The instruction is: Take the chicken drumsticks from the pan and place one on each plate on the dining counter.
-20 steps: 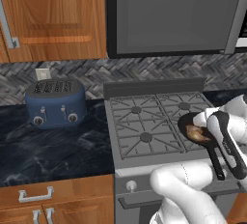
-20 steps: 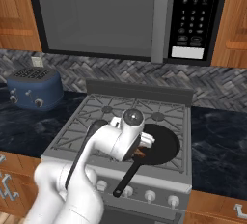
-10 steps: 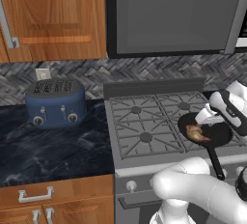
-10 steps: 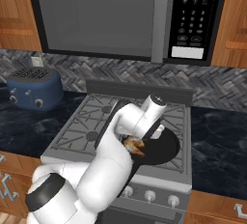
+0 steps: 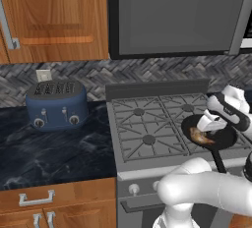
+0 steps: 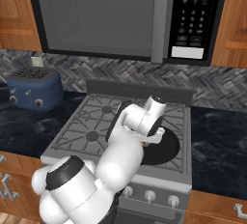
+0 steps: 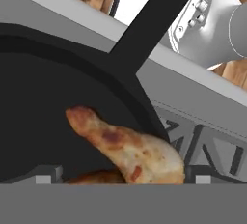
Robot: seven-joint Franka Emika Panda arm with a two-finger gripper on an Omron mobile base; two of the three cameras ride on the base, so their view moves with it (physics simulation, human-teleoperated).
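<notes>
From where I stand, the nearest thing is the white arm itself, bent forward over the front of the stove [image 5: 147,138] with its hand tipped down into the pan [image 6: 164,148]. The pincer [image 7: 123,175] hangs with its two tips spread wide, nothing between them, one to either side of the chicken drumsticks [image 7: 128,150]; the tips sit low beside the meat and I cannot tell whether they touch it. One drumstick lies across the black pan floor with its thin end pointing away from the thick golden end nearest the hand, and a second piece peeks out just under it, mostly hidden. The pan rests on the front right burner, its long straight handle [image 5: 218,160] reaching out over the stove's front edge.

I judge this to be the first pick: the hand is lined up on a drumstick but has not closed on it. The next move seems to call for settling a touch lower so the tips bracket the thick part, then squeezing and lifting straight up clear of the pan rim, taking care not to drag the second piece along.

Further back, a blue toaster [image 5: 58,105] sits on the dark marbled worktop [image 5: 54,156] left of the stove, and above hangs the microwave [image 6: 144,15]
</notes>
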